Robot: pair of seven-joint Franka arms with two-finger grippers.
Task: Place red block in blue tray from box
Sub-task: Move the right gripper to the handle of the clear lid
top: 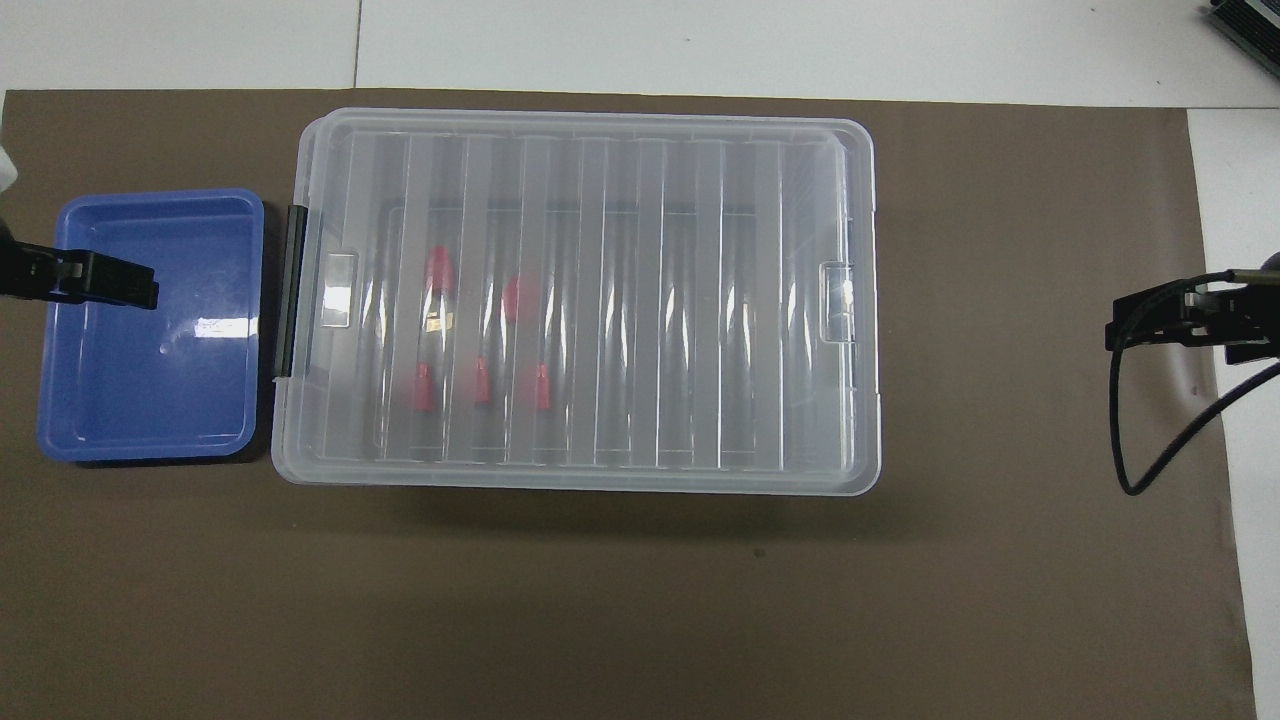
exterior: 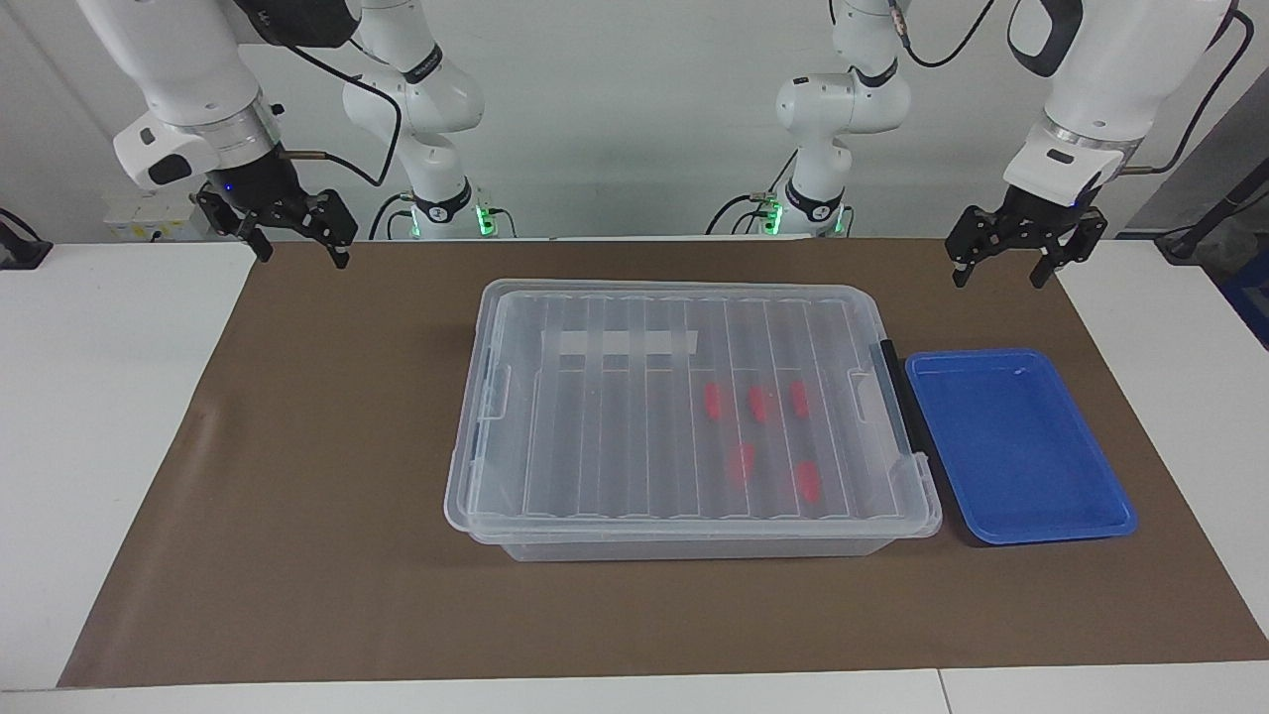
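The box (exterior: 595, 436) is a large clear bin with its ribbed lid on, in the middle of the brown mat; it also shows in the overhead view (top: 640, 300). Its black latch (exterior: 897, 397) faces the blue tray. Several red blocks (exterior: 758, 402) lie inside under the lid, in the half toward the tray; they also show in the overhead view (top: 437, 270). The blue tray (exterior: 1021, 446) sits empty beside the box at the left arm's end (top: 150, 380). My left gripper (exterior: 999, 278) hangs open and empty, high over the tray's outer edge (top: 110, 282). My right gripper (exterior: 303, 258) hangs open and empty over the mat's edge (top: 1150, 325).
A brown mat (exterior: 327, 496) covers the white table. A white strip (exterior: 620, 343) of light reflects off the lid. A black cable (top: 1150, 440) loops from the right gripper.
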